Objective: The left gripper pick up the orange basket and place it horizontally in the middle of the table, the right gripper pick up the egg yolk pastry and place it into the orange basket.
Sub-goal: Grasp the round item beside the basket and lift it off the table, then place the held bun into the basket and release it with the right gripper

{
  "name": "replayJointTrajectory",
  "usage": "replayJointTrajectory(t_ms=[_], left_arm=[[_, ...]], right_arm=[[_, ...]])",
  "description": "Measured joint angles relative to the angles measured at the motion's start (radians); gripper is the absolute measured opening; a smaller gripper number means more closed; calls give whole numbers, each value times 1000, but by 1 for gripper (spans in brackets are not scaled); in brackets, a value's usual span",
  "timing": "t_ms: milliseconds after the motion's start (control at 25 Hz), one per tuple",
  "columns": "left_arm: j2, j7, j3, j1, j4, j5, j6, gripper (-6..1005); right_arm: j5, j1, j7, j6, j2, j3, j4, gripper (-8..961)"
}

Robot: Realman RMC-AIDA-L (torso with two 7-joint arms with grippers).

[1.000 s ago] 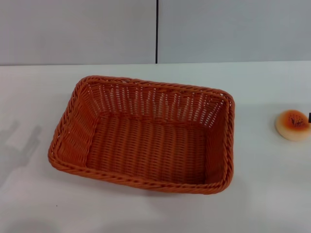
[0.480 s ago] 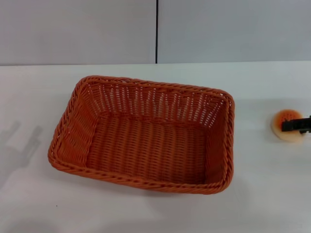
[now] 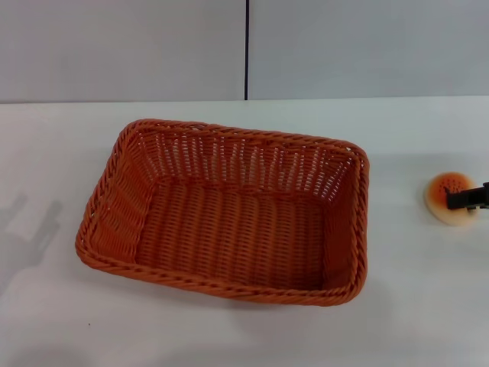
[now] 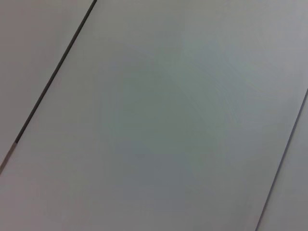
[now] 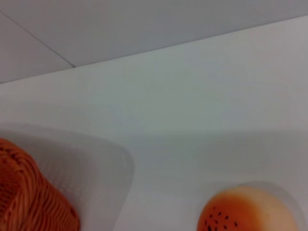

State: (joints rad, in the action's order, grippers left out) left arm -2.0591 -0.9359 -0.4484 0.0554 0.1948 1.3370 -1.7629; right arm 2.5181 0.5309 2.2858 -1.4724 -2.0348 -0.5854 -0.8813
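Note:
The orange basket (image 3: 229, 210) lies flat and empty in the middle of the white table (image 3: 61, 138), long side across my view. The egg yolk pastry (image 3: 443, 193) rests on the table to the right of the basket. The black tip of my right gripper (image 3: 461, 200) reaches in from the right edge and lies over the pastry's right half. In the right wrist view the pastry (image 5: 250, 214) shows close by, with a corner of the basket (image 5: 29, 197) farther off. My left gripper is out of view; only its shadow falls on the table at the left.
A grey wall with a dark vertical seam (image 3: 246, 50) stands behind the table. The left wrist view holds only grey wall panels (image 4: 154, 115). Bare tabletop lies between the basket and the pastry.
My right gripper's tip has come in from the right edge onto the pastry. The pastry sits slightly farther left than a second ago. The basket has not moved.

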Motion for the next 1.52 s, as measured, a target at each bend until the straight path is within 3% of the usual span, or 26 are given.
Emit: replayJointTrajectory(t_ms=[120,360,600,800,960,1160,1520], left_arm=[[1,0,0,-1,0,0,0,650],[2,0,7,-7,0,0,-4,649],[2,-3,17,-9,0,1,-9,648],[2,-22,38,-6,2,1,-30,648],[-2,-14,48,-6,0,1,-33,648],[-2,-15,50,1,0,1,-28,648],[-5,23,51,14,-25,1,-9,648]], right_arm=[[-1,-2,2,-18,-1,1,-15,277],[-25,-20,41,-119,-20,9,-192,154],[-163,-31,83,-212,-27,4,-397,97],[-361,-9,87,-287,-27,-32,-449,62],[-513,16,59,-291,-24,-173,-388,50],[-542,86,-10,-254,-35,-329,-225,38],[-580,174,-270,-98,-35,-366,95,31]])
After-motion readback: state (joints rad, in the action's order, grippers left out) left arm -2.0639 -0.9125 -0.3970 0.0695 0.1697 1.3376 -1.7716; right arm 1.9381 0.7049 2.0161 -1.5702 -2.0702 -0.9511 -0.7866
